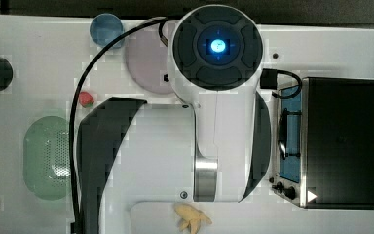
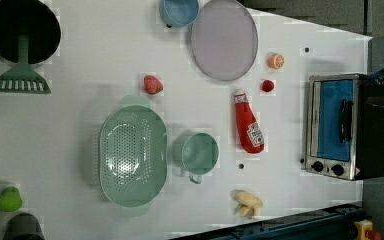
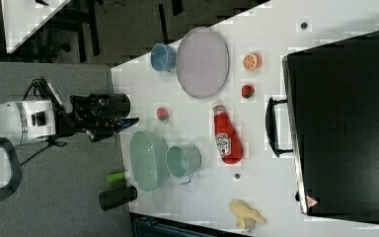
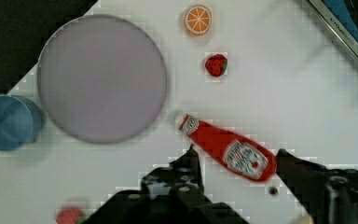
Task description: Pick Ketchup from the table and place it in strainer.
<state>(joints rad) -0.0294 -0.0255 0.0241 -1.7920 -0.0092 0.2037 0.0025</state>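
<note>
The Ketchup point(image 2: 248, 122) is a red squeeze bottle with a white cap and a labelled belly, lying flat on the white table between the green cup and the toaster oven. The wrist view has the Ketchup point(image 4: 228, 151) lying slantwise, framed by my two dark fingers point(image 4: 189, 161). My gripper point(image 4: 234, 150) is open and holds nothing. In the right view my gripper point(image 3: 132, 121) hangs well above the table, apart from the bottle point(image 3: 227, 140). The strainer point(image 2: 132, 156), a pale green oval basket with a hole-dotted bottom, stands at the left view's left of the cup, with nothing in it.
Beside the strainer stands a green cup point(image 2: 199, 154). A lilac plate point(image 2: 224, 39), blue cup point(image 2: 179, 11), orange slice point(image 2: 276, 61), small red fruit point(image 2: 267, 85) and strawberry point(image 2: 153, 84) lie around. The toaster oven point(image 2: 337, 125) stands past the bottle, with a banana point(image 2: 247, 202) near the table edge.
</note>
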